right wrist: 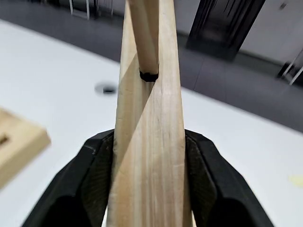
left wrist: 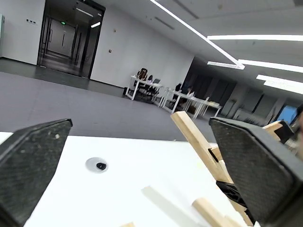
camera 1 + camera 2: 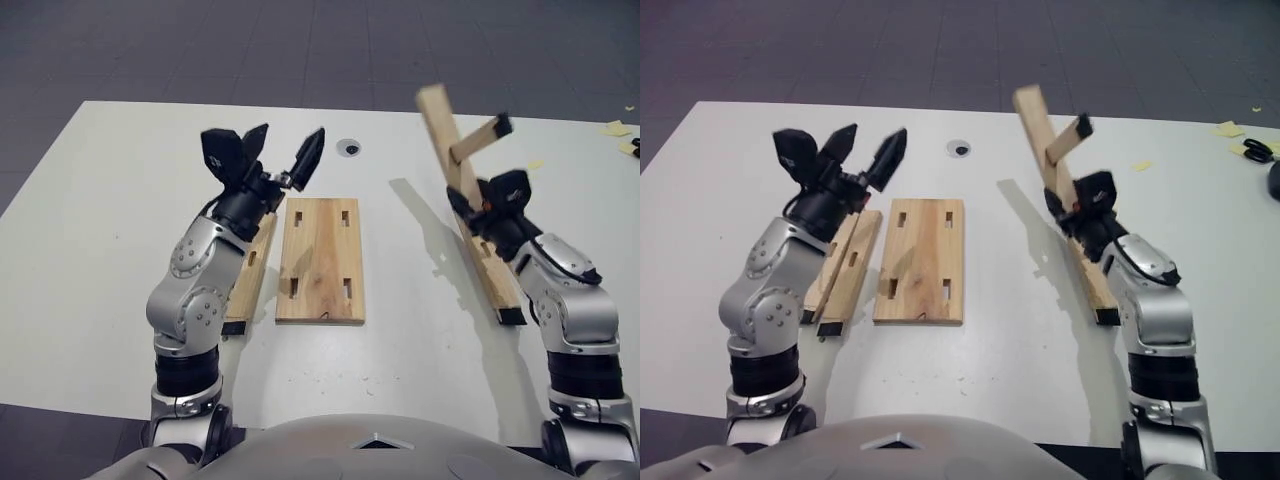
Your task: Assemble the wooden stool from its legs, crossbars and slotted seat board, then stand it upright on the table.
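Right gripper (image 3: 1072, 212) pinches a pale wooden leg-and-crossbar piece (image 3: 440, 125), tilted up at two o'clock; left gripper (image 3: 290, 140) hangs spread over flat leg pieces (image 3: 850, 265) at nine o'clock; slotted seat board (image 3: 322, 258) lies centre, unjoined; assembly looks barely begun.

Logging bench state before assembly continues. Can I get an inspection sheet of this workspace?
Surface: white table with a round grommet.
Job's things: seat board flat at centre; two legs flat on its left; raised leg with crossbar, tilted; fourth leg flat under the right arm.
Clutter: yellow paper scraps near the far right edge.
Hands: left hand open, holding nothing; right hand shut on the raised leg.
Cables: thin dark one looped at the left wrist.
Surroundings: dark floor.
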Controlling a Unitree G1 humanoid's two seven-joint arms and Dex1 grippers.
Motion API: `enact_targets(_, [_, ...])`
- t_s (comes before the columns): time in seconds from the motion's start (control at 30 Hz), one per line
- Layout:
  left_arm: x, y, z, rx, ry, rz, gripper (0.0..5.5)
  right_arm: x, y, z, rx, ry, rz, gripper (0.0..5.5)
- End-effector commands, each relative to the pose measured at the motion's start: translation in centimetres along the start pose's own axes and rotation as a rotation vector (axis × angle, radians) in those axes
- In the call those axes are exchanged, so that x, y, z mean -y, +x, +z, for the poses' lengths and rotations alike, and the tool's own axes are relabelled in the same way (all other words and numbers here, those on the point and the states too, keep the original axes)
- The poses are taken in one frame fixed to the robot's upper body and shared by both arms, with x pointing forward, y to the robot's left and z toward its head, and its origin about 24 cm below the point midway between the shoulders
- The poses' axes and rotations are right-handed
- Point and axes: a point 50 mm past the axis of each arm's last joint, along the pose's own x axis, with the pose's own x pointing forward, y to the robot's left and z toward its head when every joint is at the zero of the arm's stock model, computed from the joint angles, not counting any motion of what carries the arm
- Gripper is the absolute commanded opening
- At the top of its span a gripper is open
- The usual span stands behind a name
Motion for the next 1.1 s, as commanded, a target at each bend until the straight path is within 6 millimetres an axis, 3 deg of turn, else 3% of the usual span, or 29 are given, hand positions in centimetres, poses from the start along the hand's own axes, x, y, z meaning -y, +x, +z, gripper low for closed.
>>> enact_targets(0.03, [0.4,1.4,2.2,0.015,-0.277,-0.099,5.40,-3.7,0.1,2.4,0.219,0.028,0.220,2.06])
enact_targets(0.17, [1.3,2.0,3.8,-0.062,-0.427,-0.225,5.40,-6.7,-0.8,2.7,0.297,-0.028,0.350,2.06])
enact_targets(0.33, [0.9,2.7,4.2,-0.196,-0.448,-0.231,5.40,-8.7,-1.7,2.1,0.322,-0.049,0.375,2.06])
enact_targets(0.5, [1.8,3.2,4.1,-0.260,-0.453,-0.272,5.40,-10.9,-2.1,1.5,0.320,-0.045,0.415,2.06])
enact_targets(0.67, [2.4,3.2,4.5,-0.292,-0.413,-0.306,4.63,-11.7,-1.7,1.1,0.327,-0.065,0.367,2.06])
enact_targets(0.83, [1.8,2.7,5.6,-0.274,-0.354,-0.270,3.83,-12.0,-1.5,1.1,0.352,-0.074,0.339,2.06])
enact_targets(1.1, [1.8,2.9,4.4,-0.285,-0.326,-0.253,2.47,-12.2,-1.4,0.9,0.356,-0.048,0.340,2.06])
